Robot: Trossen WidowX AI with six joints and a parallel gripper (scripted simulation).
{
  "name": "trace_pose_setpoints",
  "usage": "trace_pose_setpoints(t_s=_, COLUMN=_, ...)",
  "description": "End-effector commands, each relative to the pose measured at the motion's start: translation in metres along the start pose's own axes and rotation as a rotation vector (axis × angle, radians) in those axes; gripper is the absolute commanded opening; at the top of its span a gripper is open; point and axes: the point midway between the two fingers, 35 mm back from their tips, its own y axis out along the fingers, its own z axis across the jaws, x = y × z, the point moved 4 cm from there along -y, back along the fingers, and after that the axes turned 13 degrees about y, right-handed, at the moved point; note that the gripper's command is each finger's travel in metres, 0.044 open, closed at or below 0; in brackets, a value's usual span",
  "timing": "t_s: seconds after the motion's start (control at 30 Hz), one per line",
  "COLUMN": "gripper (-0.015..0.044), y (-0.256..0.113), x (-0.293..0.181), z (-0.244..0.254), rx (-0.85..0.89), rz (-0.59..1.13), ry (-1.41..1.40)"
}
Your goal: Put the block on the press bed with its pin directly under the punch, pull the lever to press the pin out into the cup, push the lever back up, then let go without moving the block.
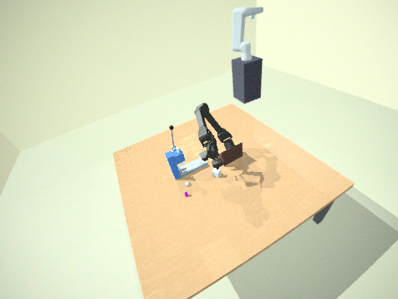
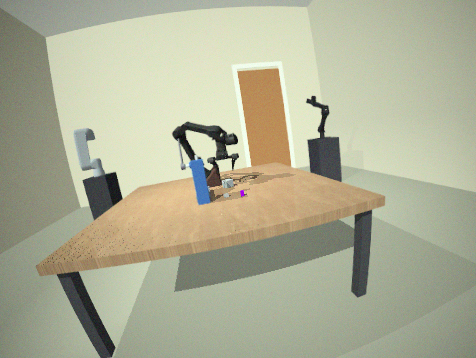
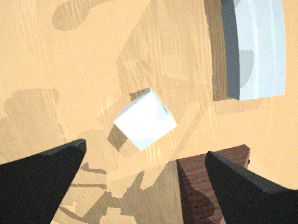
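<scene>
1. Table (image 1: 176,267) (image 2: 210,236) (image 3: 30,45). Carries the task items. Likely to stop a fingertip on too deep a descent.
2. Arm (image 1: 201,121) (image 2: 205,129). Arches above the work. Could knock the board or press during a low sideways carry.
3. Press (image 1: 171,164) (image 2: 201,185). Blue, upright. Might shift or tip under a pull off the lever's path; anchoring impossible to tell.
4. Bed (image 1: 194,166) (image 3: 267,50). Pale, long, without the block as yet. Could catch the block's underside on too low an approach.
5. Board (image 1: 232,154) (image 2: 214,177) (image 3: 192,177). Dark brown, near the block. Appears under one fingertip in the wrist view; liable to a bump from a descent without enough sideways room.
6. Lever (image 1: 171,138) (image 2: 182,154). Raised. Prone to slipping from a poor hold, or to springing the punch onto a misaligned pin.
7. Gripper (image 1: 211,163) (image 2: 223,169) (image 3: 147,152). Fingers spread wide, nothing between. Looks bound for a grasp; could pinch corners without a wrist turn first.
8. Block (image 1: 216,173) (image 2: 228,183) (image 3: 146,120). White, on the table, apart from the bed, set cornerwise to the fingers. Could twist or squirt away under uneven closing, then miss the punch; liable to dragging at the final release.
9. Purple bit (image 1: 186,194) (image 2: 242,193) and pale bit (image 1: 187,184) (image 2: 226,195). Small, near the press, use unclear. Easily scattered by a stray sweep.
</scene>
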Motion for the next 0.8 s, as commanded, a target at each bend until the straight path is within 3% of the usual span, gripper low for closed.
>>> trace_pose_setpoints(t_s=0.0, gripper=0.0440, y=0.013, x=0.001, z=0.003, rx=-0.010, rz=-0.004, ry=-0.662)
trace_pose_setpoints(t_s=0.1, gripper=0.0440, y=0.015, x=0.001, z=0.003, rx=-0.011, rz=-0.004, ry=-0.785)
trace_pose_setpoints(t_s=0.77, gripper=0.0440, y=0.024, x=0.001, z=0.004, rx=-0.011, rz=-0.004, ry=-0.786)
